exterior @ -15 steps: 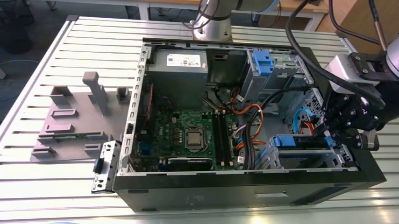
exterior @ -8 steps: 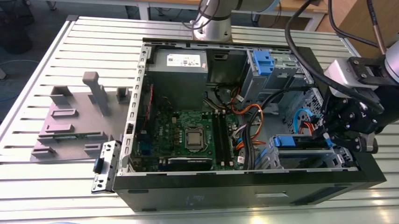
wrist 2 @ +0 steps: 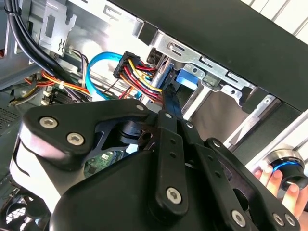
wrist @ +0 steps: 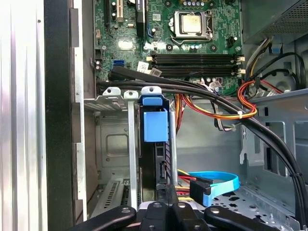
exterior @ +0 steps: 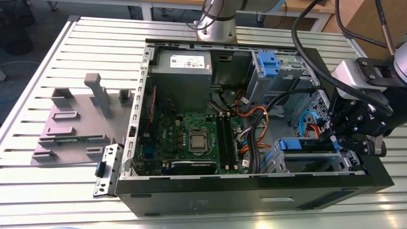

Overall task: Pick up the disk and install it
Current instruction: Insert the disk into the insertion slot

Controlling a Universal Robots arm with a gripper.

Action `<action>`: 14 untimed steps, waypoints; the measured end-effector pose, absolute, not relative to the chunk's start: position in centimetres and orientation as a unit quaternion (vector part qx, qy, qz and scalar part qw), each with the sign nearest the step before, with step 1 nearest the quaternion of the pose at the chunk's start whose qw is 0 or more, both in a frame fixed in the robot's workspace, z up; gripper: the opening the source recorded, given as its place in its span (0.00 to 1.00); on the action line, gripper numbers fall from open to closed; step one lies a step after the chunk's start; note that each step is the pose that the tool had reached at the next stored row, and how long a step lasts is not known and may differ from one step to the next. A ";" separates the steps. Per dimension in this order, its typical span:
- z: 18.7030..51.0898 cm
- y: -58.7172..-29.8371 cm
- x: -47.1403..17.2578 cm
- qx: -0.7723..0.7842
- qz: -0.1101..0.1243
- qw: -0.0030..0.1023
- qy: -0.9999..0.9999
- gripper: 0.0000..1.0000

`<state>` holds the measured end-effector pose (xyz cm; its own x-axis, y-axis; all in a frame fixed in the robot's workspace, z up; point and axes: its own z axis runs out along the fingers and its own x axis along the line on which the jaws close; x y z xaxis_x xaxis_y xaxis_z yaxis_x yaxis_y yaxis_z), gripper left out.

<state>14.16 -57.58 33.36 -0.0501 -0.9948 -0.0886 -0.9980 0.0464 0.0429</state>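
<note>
The disk (wrist: 155, 126) stands edge-on in a slot of the metal drive cage (wrist: 113, 144) at the case's near right corner. Its blue carrier tab faces the motherboard, and the same blue tab (exterior: 298, 144) appears in the exterior view. In both wrist views my gripper (wrist: 166, 195) is just behind the disk, fingers pressed together, with the tips (wrist 2: 171, 102) against the disk's rear edge beside the blue frame (wrist 2: 186, 79). Nothing is held between the fingers. In the exterior view the gripper (exterior: 335, 138) hangs over the case's right side.
The open black computer case (exterior: 254, 193) lies on a slatted table. Black, orange and blue cables (wrist: 219, 113) run close to the cage. A second blue carrier (exterior: 267, 64) sits in the far bay. A grey fixture (exterior: 79, 121) lies left of the case. A person's fingers (wrist 2: 270, 180) show beside a blue-ringed knob.
</note>
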 end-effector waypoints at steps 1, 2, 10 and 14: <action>33.5 -57.6 14.2 -0.689 0.046 0.017 0.723 0.11; 33.6 -57.6 14.2 -0.689 0.046 0.017 0.723 0.11; 35.5 -57.6 14.2 -0.689 0.047 0.018 0.723 0.11; 36.8 -57.6 14.2 -0.689 0.047 0.018 0.723 0.11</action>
<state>14.20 -57.58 36.84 -0.0501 -0.9946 -0.0908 -0.9980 0.0463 0.0429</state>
